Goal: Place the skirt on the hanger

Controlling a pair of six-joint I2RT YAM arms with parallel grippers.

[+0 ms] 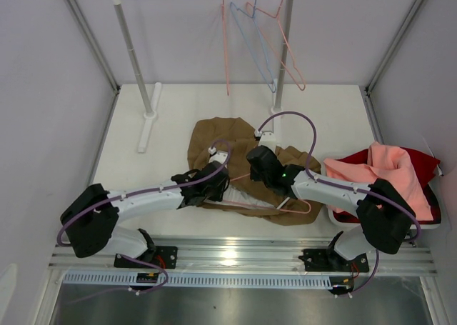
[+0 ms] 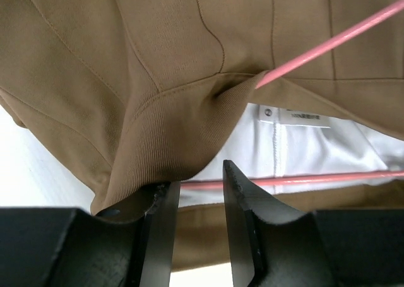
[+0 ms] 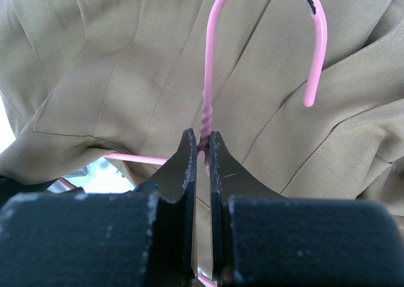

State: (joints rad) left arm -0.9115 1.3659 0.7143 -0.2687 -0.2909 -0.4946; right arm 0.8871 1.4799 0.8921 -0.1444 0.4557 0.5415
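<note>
The skirt (image 1: 211, 136) (tan-brown twill, pleated and seamed, lined in smooth white) is spread on the table (image 1: 128, 125) directly beneath both claws. The hanger (image 3: 209, 66), thin pink wire with a twisted neck and rounded hook, is laid on it; one arm is tucked under a waistband fold just beyond the left gripper (image 2: 201, 185). A small white label (image 2: 293, 115) is sewn into the lining, its print too small to be read. The left jaws are parted, nothing clamped between them, though cloth is draped on one finger. The right gripper (image 3: 202, 142) is clenched on the hanger's twisted neck.
</note>
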